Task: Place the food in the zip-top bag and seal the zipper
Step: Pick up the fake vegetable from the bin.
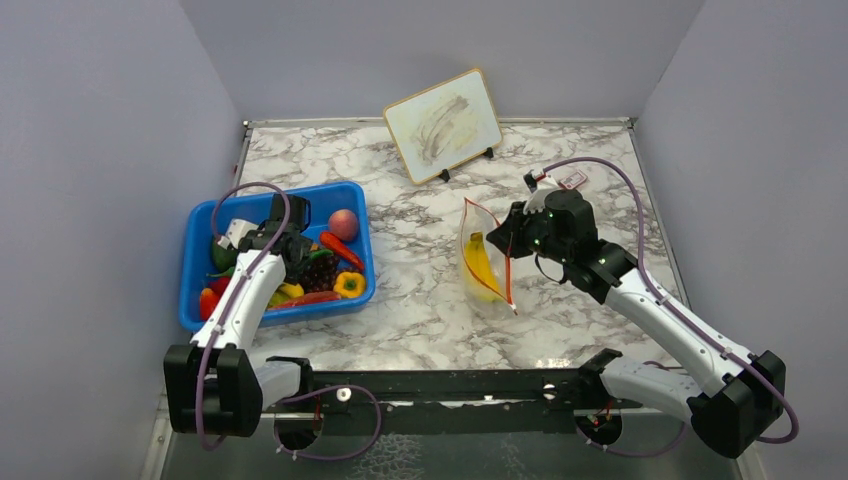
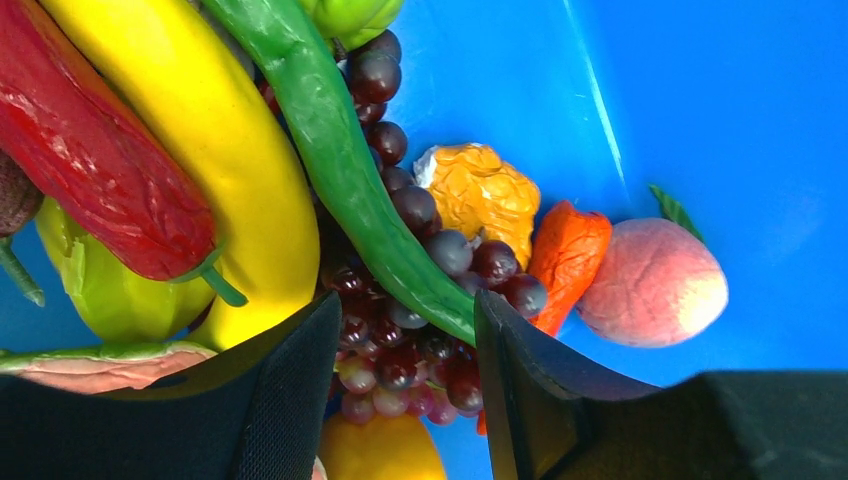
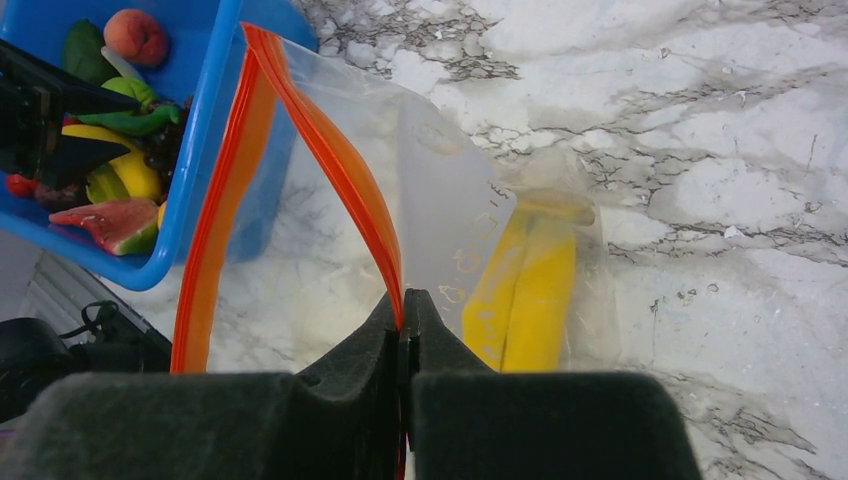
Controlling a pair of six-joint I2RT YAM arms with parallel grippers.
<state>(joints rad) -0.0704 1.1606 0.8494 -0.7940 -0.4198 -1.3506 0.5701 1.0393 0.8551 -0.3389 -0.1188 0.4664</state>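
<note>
Bag: zip-top bag [image 1: 492,300] lies on the counter [image 1: 420,305], right of centre, bananas [image 1: 481,267] inside, mouth gaping.
Right end effector [image 3: 403,318]: pressed together on the zipper [image 3: 330,150], holding one lip up.
Left end effector [image 2: 405,330]: half open over grapes [image 2: 413,207] in the blue bin [image 1: 196,250] by the left edge.
</note>
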